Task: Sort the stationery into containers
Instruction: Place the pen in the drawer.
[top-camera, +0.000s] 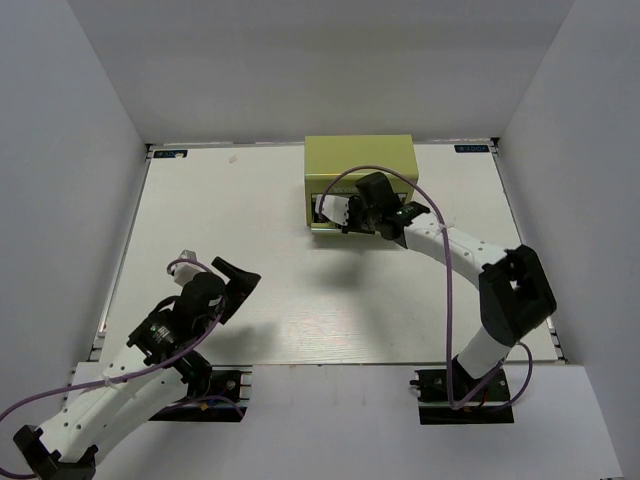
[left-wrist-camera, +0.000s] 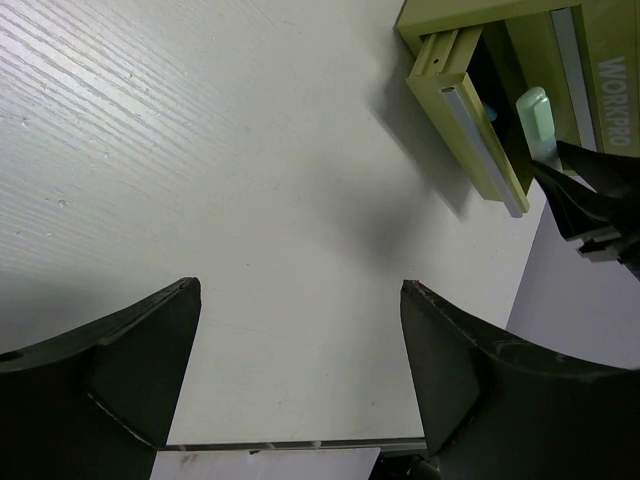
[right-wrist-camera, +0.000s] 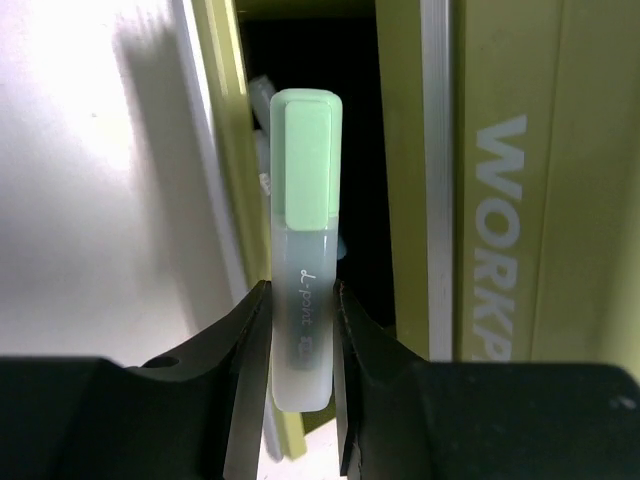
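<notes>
The yellow-green toolbox (top-camera: 360, 158) stands at the back of the table, its lower front drawer (left-wrist-camera: 470, 110) pulled open. My right gripper (right-wrist-camera: 302, 300) is shut on a translucent green-ended pen (right-wrist-camera: 305, 230). It holds the pen pointing into the dark opening of that drawer (right-wrist-camera: 400, 150). The same pen (left-wrist-camera: 535, 115) shows in the left wrist view at the drawer mouth. Another pale stick (right-wrist-camera: 262, 100) lies inside the drawer, mostly hidden. My left gripper (left-wrist-camera: 300, 290) is open over bare table at the near left (top-camera: 240, 285), holding nothing.
White walls enclose the table on three sides. The open drawer juts out from the toolbox front toward the table's middle (top-camera: 325, 222). The right arm (top-camera: 470, 255) reaches across the right half of the table, its purple cable looping over the toolbox.
</notes>
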